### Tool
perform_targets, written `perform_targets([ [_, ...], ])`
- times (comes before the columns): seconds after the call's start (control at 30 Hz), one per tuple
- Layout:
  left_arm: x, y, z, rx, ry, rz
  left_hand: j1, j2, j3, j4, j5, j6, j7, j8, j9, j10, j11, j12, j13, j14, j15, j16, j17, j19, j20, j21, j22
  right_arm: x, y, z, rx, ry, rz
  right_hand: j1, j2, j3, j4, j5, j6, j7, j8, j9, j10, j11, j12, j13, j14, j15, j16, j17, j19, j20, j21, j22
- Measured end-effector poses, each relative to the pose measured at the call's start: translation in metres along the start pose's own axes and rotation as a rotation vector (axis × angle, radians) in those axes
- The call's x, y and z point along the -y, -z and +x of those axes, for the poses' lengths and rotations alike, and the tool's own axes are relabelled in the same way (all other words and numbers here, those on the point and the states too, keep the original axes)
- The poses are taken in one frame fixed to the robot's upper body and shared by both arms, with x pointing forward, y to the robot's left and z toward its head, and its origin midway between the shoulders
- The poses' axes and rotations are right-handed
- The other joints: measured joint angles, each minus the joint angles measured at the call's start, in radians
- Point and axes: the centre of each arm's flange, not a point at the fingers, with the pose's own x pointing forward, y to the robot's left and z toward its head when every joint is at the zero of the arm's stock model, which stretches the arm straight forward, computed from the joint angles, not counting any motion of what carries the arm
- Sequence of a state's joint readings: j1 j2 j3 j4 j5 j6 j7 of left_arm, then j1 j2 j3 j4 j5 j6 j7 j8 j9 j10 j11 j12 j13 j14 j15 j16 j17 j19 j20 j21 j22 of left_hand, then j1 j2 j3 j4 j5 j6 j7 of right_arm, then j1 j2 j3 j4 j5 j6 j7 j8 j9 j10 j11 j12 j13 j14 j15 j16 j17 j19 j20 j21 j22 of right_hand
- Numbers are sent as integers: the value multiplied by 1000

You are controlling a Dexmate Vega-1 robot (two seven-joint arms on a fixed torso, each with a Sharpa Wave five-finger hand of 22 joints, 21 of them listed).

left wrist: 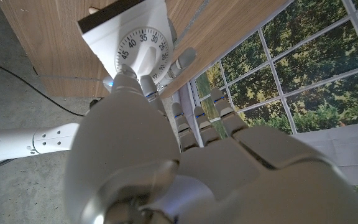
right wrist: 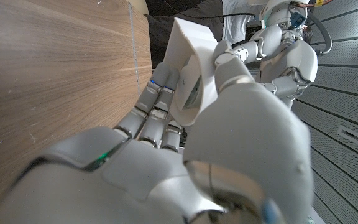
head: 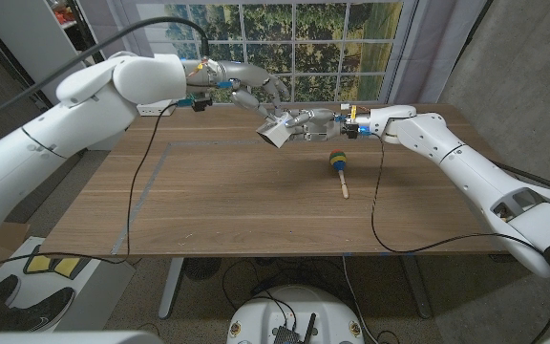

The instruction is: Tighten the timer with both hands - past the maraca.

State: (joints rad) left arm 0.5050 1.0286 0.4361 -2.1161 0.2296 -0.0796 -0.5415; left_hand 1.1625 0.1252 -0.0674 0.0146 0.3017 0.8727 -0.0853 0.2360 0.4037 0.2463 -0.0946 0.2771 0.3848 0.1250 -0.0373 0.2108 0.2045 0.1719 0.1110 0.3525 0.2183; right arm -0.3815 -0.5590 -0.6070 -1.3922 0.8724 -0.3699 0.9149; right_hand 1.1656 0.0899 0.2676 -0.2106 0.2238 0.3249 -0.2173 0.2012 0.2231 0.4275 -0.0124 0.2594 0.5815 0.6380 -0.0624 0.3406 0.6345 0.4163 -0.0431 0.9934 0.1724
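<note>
One timer (head: 277,133), white with a round dial face, held up off the bench (head: 208,210) over its far middle. Right robot hand (head: 315,124) grips the body: fingers wrapped behind it, thumb across the front edge, clear in the right wrist view (right wrist: 188,81). Left robot hand (head: 246,93) reaches in from the other side; in the left wrist view its fingertips (left wrist: 126,78) sit at the dial (left wrist: 143,50), numbers 25 to 45 readable. Cannot tell if it actually pinches the knob or just touches. One maraca (head: 338,165), green/yellow/blue head, wooden handle, lying on the bench nearer the robot than the timer, apart from both hands. Two cables trail across the bench.
</note>
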Motion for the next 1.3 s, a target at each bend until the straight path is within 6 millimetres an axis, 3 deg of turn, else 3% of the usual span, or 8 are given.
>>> perform_targets([
  [0.73,11,1,-5,-5,-24,28,12,12,0,0,-6,-2,-13,-1,3,4,-4,0,0,4,-3,0,0,0,0,0,0,-11,3,-9,26,-1,41,-5,-1,0,0,3,6,6,8,0,-4,3,-4,0,-5,5,-4,0,4,-3,0,0],
  [0.77,11,1,-5,-8,-30,33,12,12,0,0,-6,-2,-12,-1,3,4,-4,0,0,8,0,0,0,0,0,0,0,-12,4,-10,26,-1,43,-34,22,0,0,3,6,6,8,0,-4,3,-4,0,-5,5,-4,0,4,-3,0,0],
  [0.83,11,2,-5,-11,-31,33,12,12,0,0,-8,1,-10,-4,2,4,-4,0,0,9,2,0,0,0,0,0,0,-12,4,-11,28,0,46,-55,33,0,0,3,6,6,8,0,-15,14,-4,1,-5,5,-4,2,4,-4,0,0],
  [0.97,11,2,-5,-15,-31,33,12,12,0,0,-10,4,-7,-5,4,7,-7,0,0,9,2,0,0,0,0,0,0,-13,5,-12,30,1,49,-67,39,0,0,2,6,6,8,0,-27,26,-4,4,-5,5,-4,3,4,-4,0,0],
  [1.3,11,3,-5,-31,-45,29,-9,-2,-16,7,-17,4,-7,-1,7,11,-7,0,0,18,0,0,1,4,-4,6,0,-13,6,-15,35,4,55,-69,39,0,0,1,11,11,8,0,-27,26,-4,5,-5,5,-4,3,4,-3,-7,0],
])
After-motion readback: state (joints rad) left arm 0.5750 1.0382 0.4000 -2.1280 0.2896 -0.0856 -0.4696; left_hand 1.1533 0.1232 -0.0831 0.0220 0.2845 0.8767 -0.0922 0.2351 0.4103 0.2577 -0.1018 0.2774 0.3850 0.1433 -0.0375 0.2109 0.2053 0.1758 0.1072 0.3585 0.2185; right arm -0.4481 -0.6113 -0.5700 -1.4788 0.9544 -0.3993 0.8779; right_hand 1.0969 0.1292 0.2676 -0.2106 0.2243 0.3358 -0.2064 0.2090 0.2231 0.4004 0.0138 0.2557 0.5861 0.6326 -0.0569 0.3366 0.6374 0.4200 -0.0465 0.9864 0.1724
